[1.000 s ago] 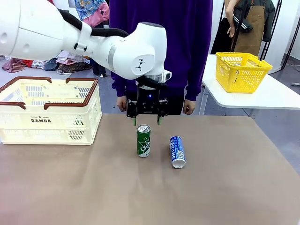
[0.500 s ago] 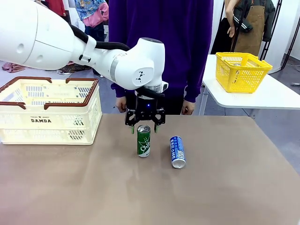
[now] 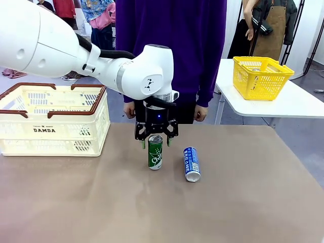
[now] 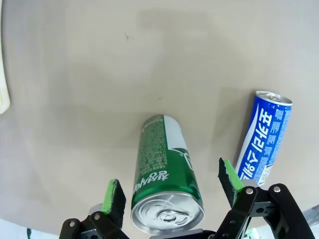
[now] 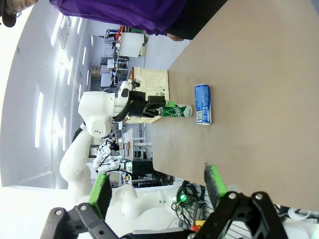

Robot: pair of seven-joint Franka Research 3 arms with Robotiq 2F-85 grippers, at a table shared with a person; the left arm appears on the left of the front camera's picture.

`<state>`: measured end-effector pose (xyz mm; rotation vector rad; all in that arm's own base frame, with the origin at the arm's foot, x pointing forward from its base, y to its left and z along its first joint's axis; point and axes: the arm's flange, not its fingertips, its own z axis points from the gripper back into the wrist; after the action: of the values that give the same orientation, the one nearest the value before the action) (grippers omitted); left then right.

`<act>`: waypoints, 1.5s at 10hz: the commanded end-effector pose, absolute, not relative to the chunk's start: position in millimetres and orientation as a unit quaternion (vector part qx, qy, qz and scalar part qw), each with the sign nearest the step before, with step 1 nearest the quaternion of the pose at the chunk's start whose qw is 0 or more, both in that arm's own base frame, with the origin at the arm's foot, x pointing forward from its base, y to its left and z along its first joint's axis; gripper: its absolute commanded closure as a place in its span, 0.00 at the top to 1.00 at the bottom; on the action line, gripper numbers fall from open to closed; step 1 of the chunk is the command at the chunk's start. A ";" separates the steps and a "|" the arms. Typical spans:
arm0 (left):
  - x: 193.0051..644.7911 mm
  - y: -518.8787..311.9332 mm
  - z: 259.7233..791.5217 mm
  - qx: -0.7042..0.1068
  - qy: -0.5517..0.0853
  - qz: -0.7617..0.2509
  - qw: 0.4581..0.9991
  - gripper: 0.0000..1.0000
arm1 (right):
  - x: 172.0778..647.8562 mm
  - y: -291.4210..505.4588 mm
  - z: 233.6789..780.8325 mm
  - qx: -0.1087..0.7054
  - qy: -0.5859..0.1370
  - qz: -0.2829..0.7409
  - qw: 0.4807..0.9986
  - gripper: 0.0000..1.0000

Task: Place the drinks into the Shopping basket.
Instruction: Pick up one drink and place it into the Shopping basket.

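Front camera across table (image 3: pixel 253 202); left wrist camera close above green can (image 4: pixel 164 164), right far.

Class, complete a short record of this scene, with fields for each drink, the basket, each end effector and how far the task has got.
green can: upright on the table, its top between the left end effector's open fingers
blue can: lying on its side, right of the green can, apart from it
Shopping basket: on the table's left side
left end effector: open, not closed on the can
right end effector: open, empty, away from both cans
progress: both cans on the table, neither in the basket
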<state>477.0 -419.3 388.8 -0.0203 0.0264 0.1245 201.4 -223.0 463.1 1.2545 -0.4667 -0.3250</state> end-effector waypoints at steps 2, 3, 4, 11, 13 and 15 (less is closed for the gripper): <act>469.2 -403.0 389.2 -0.030 0.011 0.058 0.998 1.00 | 203.4 -223.7 463.9 0.585 -0.229 -0.139 0.766 1.00; 468.9 -402.6 389.5 -0.021 -0.009 0.058 0.998 0.42 | 203.4 -223.7 463.9 0.585 -0.229 -0.139 0.766 1.00; 468.7 -402.6 389.3 -0.019 -0.023 0.057 0.998 0.00 | 203.4 -223.7 463.9 0.585 -0.229 -0.139 0.766 1.00; 467.6 -398.1 390.2 -0.033 -0.019 0.053 0.998 0.00 | 203.4 -223.7 463.9 0.585 -0.229 -0.139 0.766 1.00; 463.1 -384.9 421.5 -0.062 -0.020 0.039 0.997 0.00 | 203.4 -223.7 463.9 0.585 -0.229 -0.139 0.766 1.00; 450.1 -360.9 482.2 -0.103 0.000 -0.023 0.994 0.00 | 203.4 -223.7 463.9 0.585 -0.229 -0.139 0.766 1.00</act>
<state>466.9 -388.9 454.0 -0.1545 -0.0385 0.0278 201.5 -223.1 462.9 1.2547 -0.4662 -0.3254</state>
